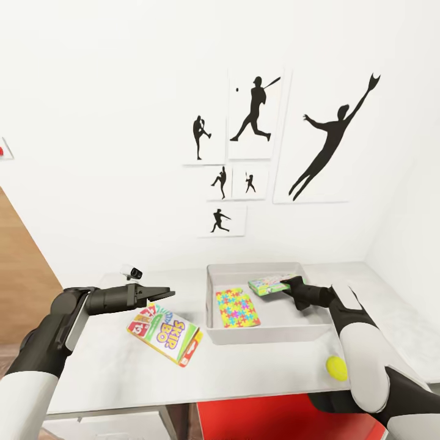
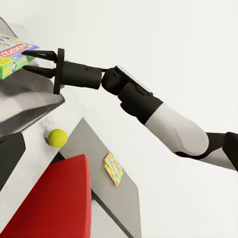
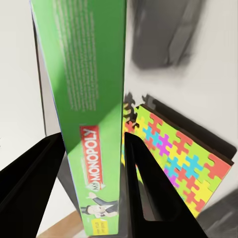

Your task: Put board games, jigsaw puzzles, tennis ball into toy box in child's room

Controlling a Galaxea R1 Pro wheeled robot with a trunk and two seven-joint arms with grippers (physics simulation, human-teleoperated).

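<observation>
The light-grey toy box (image 1: 269,335) stands on the pale table (image 1: 104,373) by the wall. A jigsaw puzzle (image 1: 237,307) lies flat inside it. My right gripper (image 1: 286,285) is shut on the edge of the green Monopoly board game (image 1: 267,285) and holds it over the toy box's far right corner. The right wrist view has that board game (image 3: 89,99) between my fingers, above the jigsaw puzzle (image 3: 173,153). The SKIP BO board game (image 1: 165,333) lies on the table left of the toy box. My left gripper (image 1: 173,292) hovers just above it, open and empty. The tennis ball (image 1: 336,366) rests near the table's front right edge.
A red object (image 1: 275,421) sits below the table's front edge. In the left wrist view a second jigsaw square (image 2: 114,168) lies on a grey surface beyond the red object (image 2: 49,198) and the tennis ball (image 2: 57,137). Baseball silhouettes (image 1: 253,110) hang on the wall.
</observation>
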